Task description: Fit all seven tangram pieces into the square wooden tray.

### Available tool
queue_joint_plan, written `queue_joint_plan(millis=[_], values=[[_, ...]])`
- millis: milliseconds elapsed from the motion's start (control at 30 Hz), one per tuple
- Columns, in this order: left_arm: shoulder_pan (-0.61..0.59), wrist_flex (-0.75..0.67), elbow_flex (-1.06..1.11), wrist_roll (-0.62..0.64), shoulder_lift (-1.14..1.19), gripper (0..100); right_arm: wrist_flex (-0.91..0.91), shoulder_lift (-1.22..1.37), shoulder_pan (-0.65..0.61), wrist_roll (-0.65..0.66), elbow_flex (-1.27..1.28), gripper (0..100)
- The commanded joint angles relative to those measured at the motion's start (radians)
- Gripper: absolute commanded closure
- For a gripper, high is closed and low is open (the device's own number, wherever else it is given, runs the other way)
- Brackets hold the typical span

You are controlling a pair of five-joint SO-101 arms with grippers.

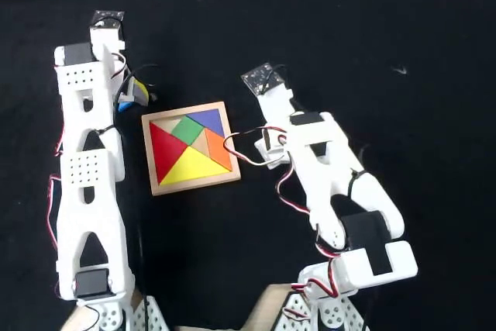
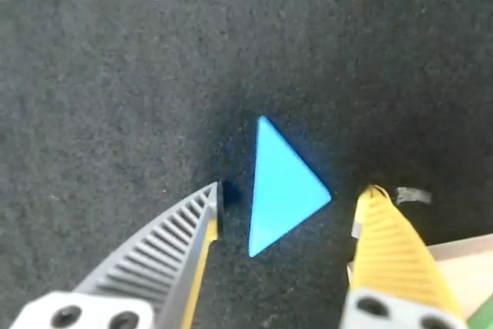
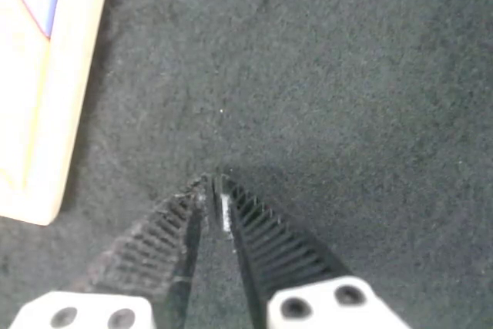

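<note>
Black cloth (image 1: 403,160) covers the table, with the tray (image 1: 198,185) at its middle. Red, yellow, green, purple and orange pieces already lie in the tray, and two bare tan patches remain. A blue triangle (image 2: 281,190) lies flat on the cloth just off one tray corner, so the job looks well past halfway. The left gripper (image 2: 293,190) straddles the triangle, jaws wide apart, neither tip clearly touching it. The right gripper (image 3: 214,182) rests beside the tray's other edge, jaws together and empty.

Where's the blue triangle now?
The blue triangle lies on the black cloth between the left gripper's open fingers, outside the tray's far-left corner in the high view.
</note>
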Motion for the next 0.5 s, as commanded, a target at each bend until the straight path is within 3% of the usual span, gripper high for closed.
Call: queue_joint_plan(millis=[0,200,467], values=[[-0.001,-0.014,-0.041,-0.009,-0.023,72,-0.012,0.004,0.008,0.009,-0.05,98.7],[-0.001,-0.038,-0.041,-0.009,-0.032,81,-0.012,0.004,0.008,0.009,-0.05,98.7],[0.036,0.032,-0.035,-0.006,-0.207,72,-0.012,0.004,0.008,0.009,-0.05,98.7]])
